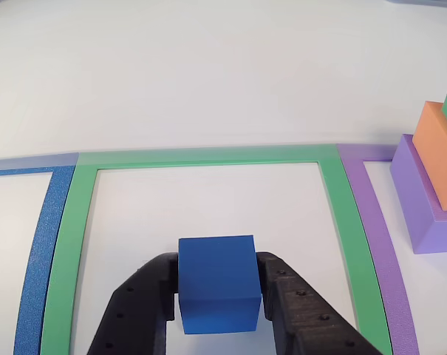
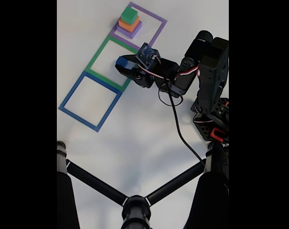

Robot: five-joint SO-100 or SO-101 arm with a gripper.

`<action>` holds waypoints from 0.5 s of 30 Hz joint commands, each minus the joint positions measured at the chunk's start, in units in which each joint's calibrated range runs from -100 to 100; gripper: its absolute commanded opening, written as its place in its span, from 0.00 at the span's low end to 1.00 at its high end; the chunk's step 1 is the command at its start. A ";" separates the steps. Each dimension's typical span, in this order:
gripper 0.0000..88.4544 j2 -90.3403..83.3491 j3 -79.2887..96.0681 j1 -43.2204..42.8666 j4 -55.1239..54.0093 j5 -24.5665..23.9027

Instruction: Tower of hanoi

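The small blue cube (image 1: 217, 285) sits between my black gripper's (image 1: 219, 296) two fingers, which press its left and right sides; it is over the white floor inside the green square frame (image 1: 201, 156). In the fixed view the gripper (image 2: 121, 63) holds the cube (image 2: 121, 61) near the green frame's (image 2: 96, 57) middle. The rest of the tower stands stacked in the purple frame (image 2: 156, 25): purple block (image 1: 422, 207) at the bottom, orange block (image 1: 441, 151) on it, green block (image 2: 129, 15) on top, cut off at the right edge of the other view.
A blue square frame (image 2: 89, 101) lies beside the green one, on the side away from the stack. The arm's body (image 2: 208, 81) and a trailing black cable (image 2: 182, 138) stand right of the frames. A black tripod (image 2: 134, 205) fills the bottom of the fixed view.
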 commanded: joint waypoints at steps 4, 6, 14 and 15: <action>0.06 2.36 -4.04 1.38 -1.58 0.00; 0.07 3.08 -4.68 1.53 -1.58 0.00; 0.19 3.80 -5.13 1.91 -1.66 0.00; 0.20 3.56 -4.95 1.84 -1.75 0.00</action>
